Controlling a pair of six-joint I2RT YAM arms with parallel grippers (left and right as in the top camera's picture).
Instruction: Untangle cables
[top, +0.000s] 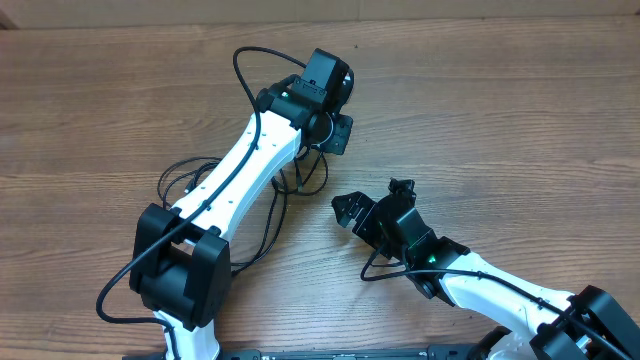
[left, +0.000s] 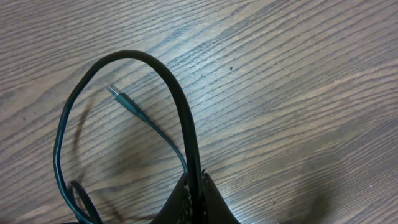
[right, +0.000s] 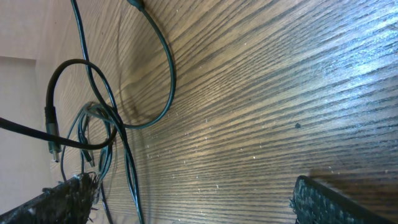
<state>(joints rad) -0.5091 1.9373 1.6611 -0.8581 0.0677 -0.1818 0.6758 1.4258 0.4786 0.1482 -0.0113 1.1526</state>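
The cables (top: 297, 181) lie tangled on the wooden table, partly hidden under my left arm. My left gripper (top: 335, 130) is shut on one thicker black cable (left: 182, 99), which arches up and over to the left from the jaws (left: 198, 182). A thinner cable ending in a small metal plug (left: 114, 92) lies flat inside that arch. My right gripper (top: 349, 211) stands open just right of the tangle, with bare wood and a few cable strands between its fingers (right: 193, 200). Several cable loops (right: 122, 127) and two plug ends (right: 53, 153) lie by its left fingertip (right: 65, 198).
More cable loops (top: 180, 175) stick out to the left of my left arm. The arms' own thick black leads (top: 243, 62) curve above the table. Bare wood (top: 500, 110) stretches to the right and at the far side.
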